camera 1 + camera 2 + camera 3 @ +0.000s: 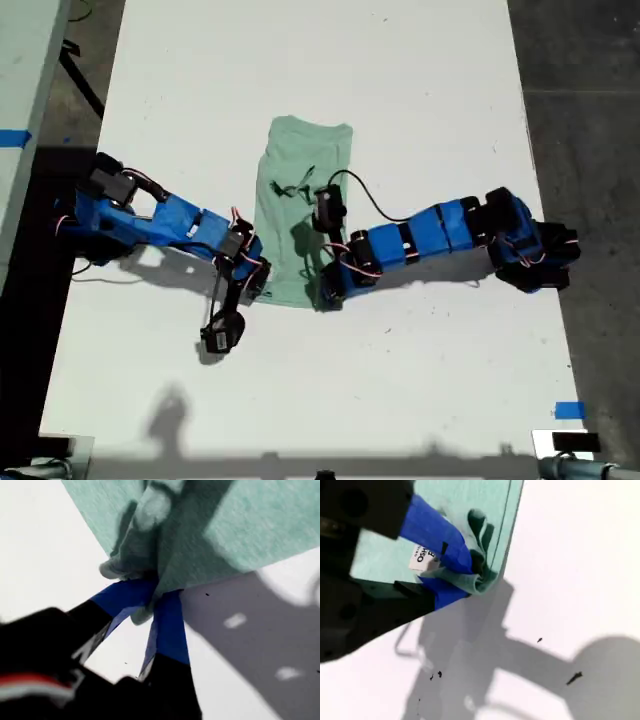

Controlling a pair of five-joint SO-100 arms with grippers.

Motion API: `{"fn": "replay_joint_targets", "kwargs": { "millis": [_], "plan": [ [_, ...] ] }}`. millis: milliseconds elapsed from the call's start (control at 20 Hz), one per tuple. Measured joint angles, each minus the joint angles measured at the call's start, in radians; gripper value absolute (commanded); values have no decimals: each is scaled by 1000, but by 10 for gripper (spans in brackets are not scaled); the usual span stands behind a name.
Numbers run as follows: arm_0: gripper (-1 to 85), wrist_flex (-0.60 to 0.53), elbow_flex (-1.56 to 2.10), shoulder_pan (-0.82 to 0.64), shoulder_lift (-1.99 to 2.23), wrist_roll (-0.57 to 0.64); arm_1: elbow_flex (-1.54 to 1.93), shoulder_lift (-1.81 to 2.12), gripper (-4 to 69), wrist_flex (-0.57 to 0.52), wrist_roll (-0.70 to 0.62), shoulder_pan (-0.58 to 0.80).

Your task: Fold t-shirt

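Observation:
The pale mint-green t-shirt [300,165] lies as a narrow lengthwise strip in the middle of the white table [430,90]. My first gripper [256,285], on the arm at the exterior view's left, is shut on the shirt's near corner on that side. The first wrist view shows its blue fingers [167,630] pinching bunched cloth [250,520]. My second gripper [328,293], on the arm at the exterior view's right, is shut on the other near corner. Its blue fingertips [445,550] clamp a fold of the hemmed edge [455,500].
Dark floor [590,120] borders the table along the exterior view's right, and a grey surface [25,70] along its left. A blue tape mark sits near the table's near edge. Arm shadows fall on the table toward the near edge.

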Motion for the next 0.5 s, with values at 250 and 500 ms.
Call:
{"fn": "replay_joint_targets", "kwargs": {
  "millis": [250, 500],
  "plan": [
    [-1, 123, -210, 91, -61, -3, 3, 29, 19, 43, 17, -69],
    [-1, 155, -304, 164, -61, -49, 3, 71, 15, 58, 81, -146]
  ]
}}
